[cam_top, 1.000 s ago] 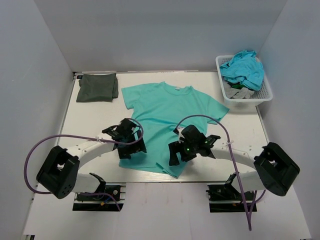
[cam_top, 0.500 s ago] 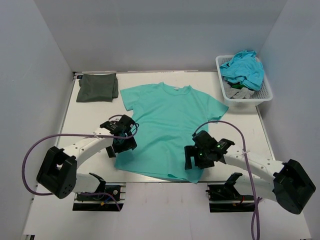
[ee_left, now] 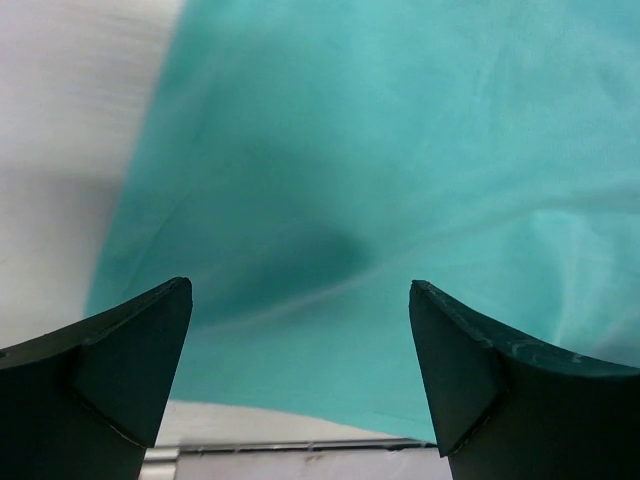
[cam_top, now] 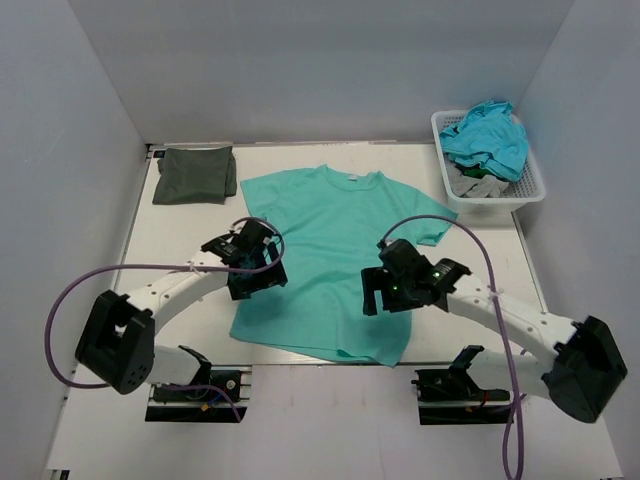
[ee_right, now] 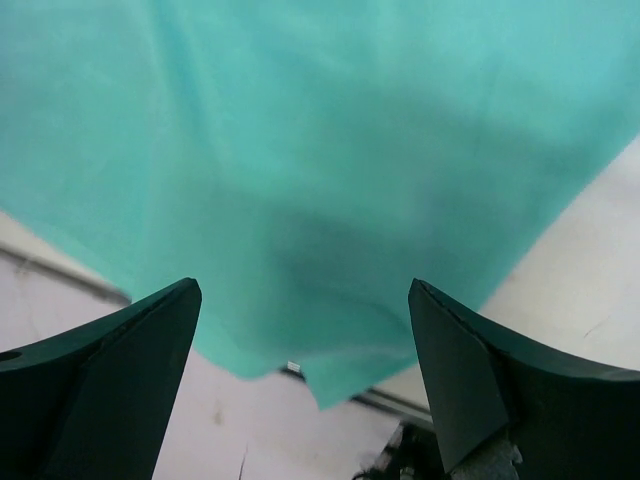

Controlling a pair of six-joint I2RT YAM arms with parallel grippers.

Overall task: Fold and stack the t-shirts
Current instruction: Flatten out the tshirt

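Top external view: both grippers spread wide over the teal shirt

**Grippers.** The left gripper (cam_top: 252, 272) sits over the lower left part of the teal-green t-shirt (cam_top: 330, 230), close to that side's edge. In the left wrist view its fingers (ee_left: 120, 360) stand well apart with nothing between them; only cloth and a soft shadow show in the gap. The right gripper (cam_top: 392, 290) is over the lower right part of the same shirt. Its fingers (ee_right: 110, 370) are equally spread and hold nothing.

**Shirt beneath.** The teal-green t-shirt lies flat and unfolded in the middle of the table (cam_top: 180, 240), collar away from the arms, with a small white neck label (cam_top: 352, 177) showing. Both sleeves are spread out. The hem lies toward the arm bases, and its lower right corner reaches the table's near edge. The left wrist view shows the shirt's side edge and hem against the white surface.

**Further out.** The dark olive-green t-shirt (cam_top: 195, 173) lies folded square at the far left corner, apart from the teal one. A white basket (cam_top: 497, 203) at the far right holds a crumpled blue garment (cam_top: 487, 135) and some grey cloth (cam_top: 478, 185). Purple cables (cam_top: 100, 275) loop from each arm.
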